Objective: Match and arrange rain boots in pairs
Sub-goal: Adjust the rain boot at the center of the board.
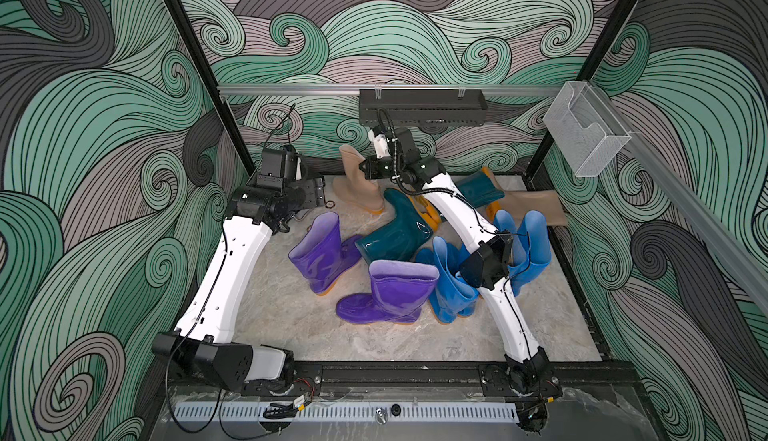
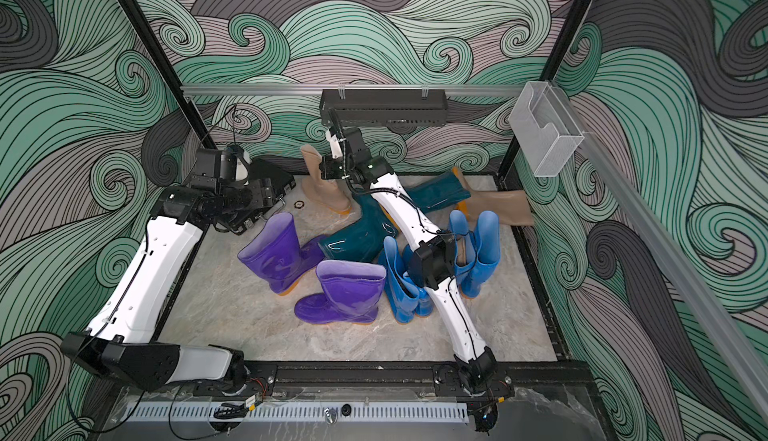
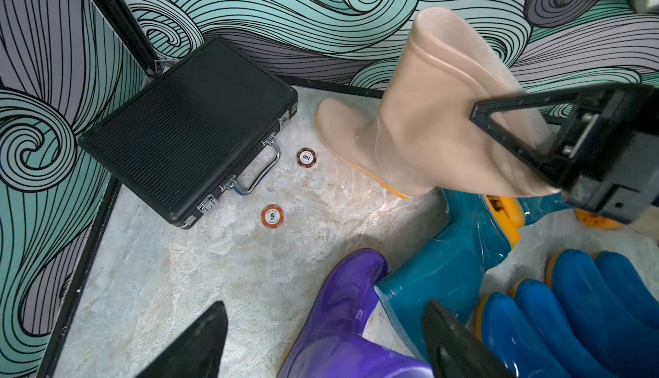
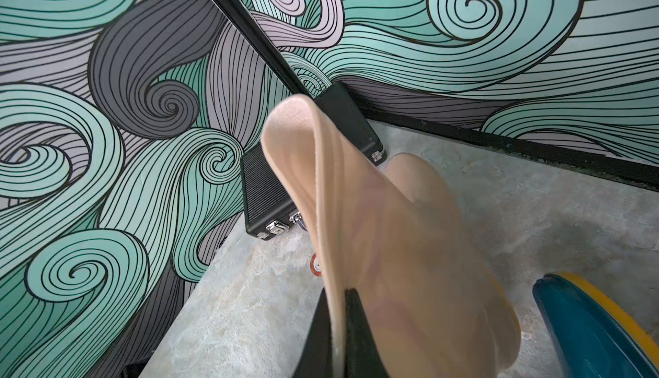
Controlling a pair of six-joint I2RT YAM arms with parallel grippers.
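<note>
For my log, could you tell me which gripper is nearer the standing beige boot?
Right. The right gripper is shut on the beige boot, pinching its shaft wall; the left gripper hovers open, apart from it, near a purple boot.

Your left arm (image 1: 232,268): base at 7 o'clock, forearm angled up toward 1, wrist bent over toward 3. Left gripper (image 3: 325,310): jaws wide apart, hovering. Your right arm (image 1: 457,210): base at 5 o'clock, stretched toward 12, wrist turned toward 9. Right gripper (image 4: 337,297): fingers pinched tight on beige boot (image 4: 392,233) shaft wall.
</note>
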